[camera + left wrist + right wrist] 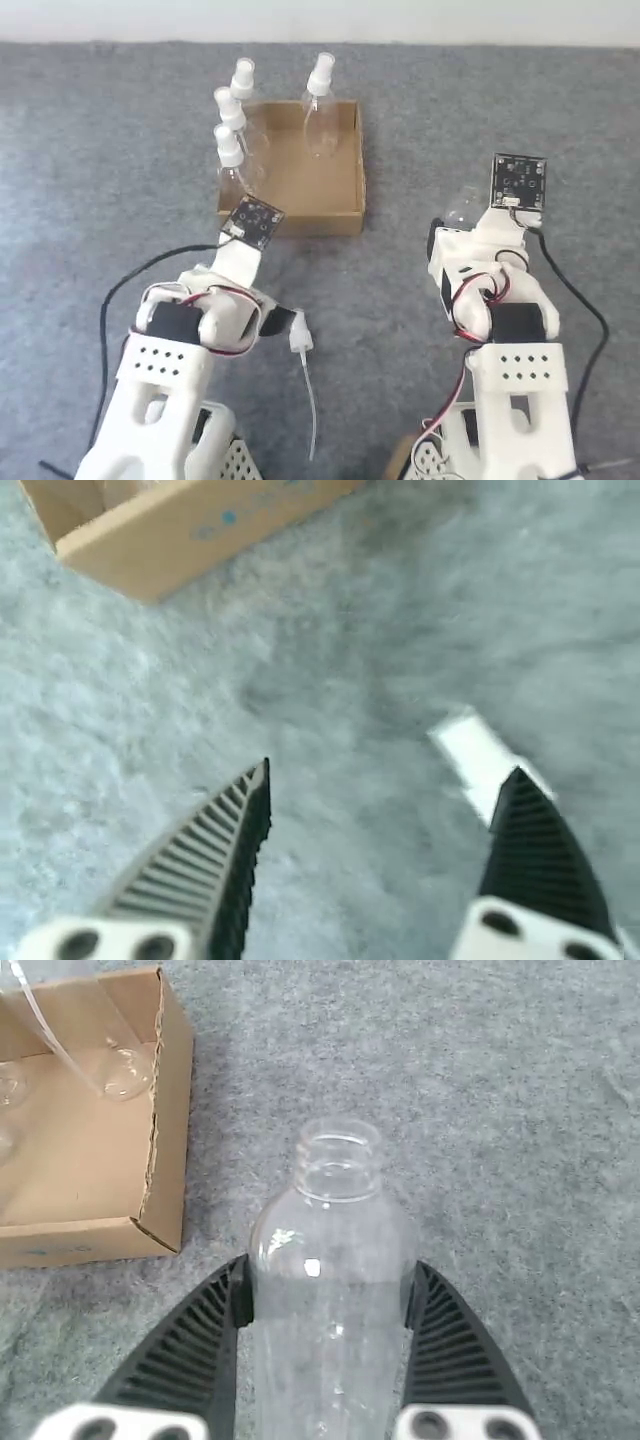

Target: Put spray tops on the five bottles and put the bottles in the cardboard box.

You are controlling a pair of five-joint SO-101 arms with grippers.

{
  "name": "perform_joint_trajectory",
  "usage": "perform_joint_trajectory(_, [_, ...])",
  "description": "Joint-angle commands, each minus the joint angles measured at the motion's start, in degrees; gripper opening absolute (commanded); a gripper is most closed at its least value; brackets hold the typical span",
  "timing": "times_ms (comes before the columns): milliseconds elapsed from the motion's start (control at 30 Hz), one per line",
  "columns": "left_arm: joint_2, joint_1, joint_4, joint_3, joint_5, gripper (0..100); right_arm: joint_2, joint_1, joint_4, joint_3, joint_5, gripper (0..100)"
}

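Bottles, five counted: four capped bottles [320,120] stand in the cardboard box [300,218]; one loose spray top [300,337] lies on the grey carpet [120,180].
Right gripper [330,1268] is clamped on the fifth, uncapped bottle [335,1210], right of the box. Left gripper [388,770] is spread wide, holding nothing; one finger appears just beside the spray top, though the view is blurred.

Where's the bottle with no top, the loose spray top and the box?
bottle with no top [335,1290]: right wrist view, clear body
loose spray top [300,338]: high view, white head
cardboard box [320,218]: high view, front wall
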Motion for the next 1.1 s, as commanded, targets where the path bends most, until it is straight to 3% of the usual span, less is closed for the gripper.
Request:
perform_joint_trajectory(0, [0.4,4.1,5.5,-7.0,3.5,33,-1.2,0.2,-0.8,-0.4,-0.4,8.0])
perform_joint_trajectory(367, [1.1,7.6,6.2,-7.1,6.2,29,-1.2,0.2,-0.7,-0.4,-0.4,8.0])
perform_joint_trajectory(633, [18.5,10.4,3.6,-11.3,6.4,25,-1.2,0.2,-0.7,-0.4,-0.4,8.0])
perform_joint_trajectory(833, [29.7,13.3,0.1,-14.2,13.7,25,-1.2,0.2,-0.7,-0.4,-0.4,8.0])
perform_joint_trajectory(1067, [32.1,17.8,-0.2,-14.5,20.1,25,-1.2,0.2,-0.7,-0.4,-0.4,8.0])
